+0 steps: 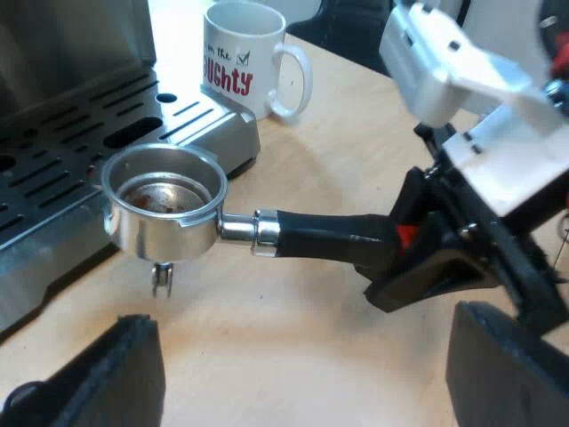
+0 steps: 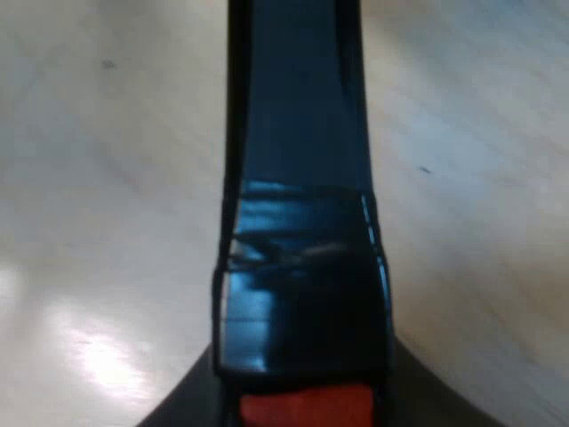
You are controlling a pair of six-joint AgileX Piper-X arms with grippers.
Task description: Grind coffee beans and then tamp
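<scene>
The right end effector (image 1: 402, 242) grips the dark handle (image 1: 329, 236) of the round metal holder (image 1: 164, 222), while the left end effector (image 1: 307, 374) is open; next it likely needs docking for grinding.

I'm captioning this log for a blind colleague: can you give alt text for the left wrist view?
The right gripper holds a metal holder by its handle's red end, basket beside the espresso machine. A white mug stands on the wooden table nearby; the left gripper is open and empty.
</scene>
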